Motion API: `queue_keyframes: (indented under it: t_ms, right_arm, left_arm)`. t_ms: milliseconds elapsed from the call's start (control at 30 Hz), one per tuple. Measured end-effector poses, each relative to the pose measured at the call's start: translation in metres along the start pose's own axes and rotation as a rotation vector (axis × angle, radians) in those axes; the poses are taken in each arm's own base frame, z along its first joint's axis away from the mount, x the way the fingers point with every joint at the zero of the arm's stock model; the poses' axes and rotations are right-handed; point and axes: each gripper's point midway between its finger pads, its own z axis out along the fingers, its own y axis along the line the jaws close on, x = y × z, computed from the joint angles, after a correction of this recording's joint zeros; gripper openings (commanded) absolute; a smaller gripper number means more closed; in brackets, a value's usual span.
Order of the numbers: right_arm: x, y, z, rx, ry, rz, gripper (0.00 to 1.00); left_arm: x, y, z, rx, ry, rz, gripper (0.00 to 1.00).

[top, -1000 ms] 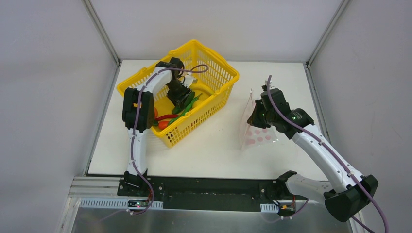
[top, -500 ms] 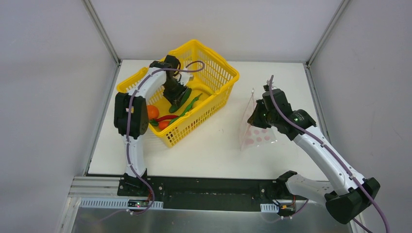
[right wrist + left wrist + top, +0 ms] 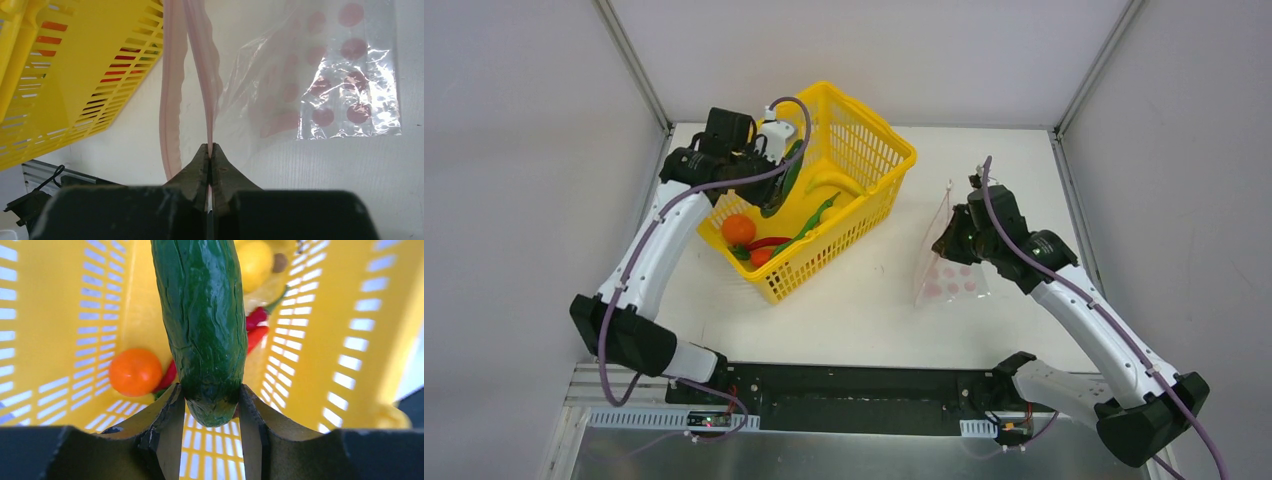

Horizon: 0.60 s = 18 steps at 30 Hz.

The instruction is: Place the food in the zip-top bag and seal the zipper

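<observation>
- The table [image 3: 844, 320] carries everything, and the yellow basket [image 3: 894, 150] sits toward its far left corner.
- Your zip-top bag [image 3: 949, 280] stands over the right half of the table, well apart from the basket. Its lower end rests on the surface.
- The pink zipper [image 3: 170, 100] rises from your right gripper [image 3: 210, 150], which is pinched tight on one lip. The other lip bows away, so the mouth gapes.
- Your left gripper [image 3: 210, 395] is clamped on one end of a long green vegetable [image 3: 200, 315], holding it above the basket floor.
- Inside the basket you have an orange fruit [image 3: 135, 372], a red chili [image 3: 256, 332] and a lemon [image 3: 255, 262].
</observation>
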Motion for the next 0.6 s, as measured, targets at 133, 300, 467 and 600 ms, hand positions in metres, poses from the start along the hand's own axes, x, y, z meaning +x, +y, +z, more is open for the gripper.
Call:
queue_keyframes:
  t_ms: [133, 300, 467, 600]
  right_arm:
    - [0.000, 0.002, 0.002, -0.009, -0.003, 0.007, 0.00]
    - [0.000, 0.003, 0.005, -0.022, -0.019, 0.026, 0.00]
    - [0.000, 0.004, 0.008, -0.041, -0.042, 0.051, 0.00]
    - [-0.001, 0.005, 0.009, -0.052, -0.059, 0.062, 0.00]
  left_arm:
    - [-0.004, -0.040, -0.024, 0.077, -0.073, 0.016, 0.00]
    - [-0.020, -0.127, -0.069, 0.308, -0.261, 0.041, 0.00]
    - [-0.023, -0.194, -0.095, 0.541, -0.359, -0.045, 0.00]
    - [-0.018, -0.239, -0.088, 0.675, -0.293, -0.096, 0.00]
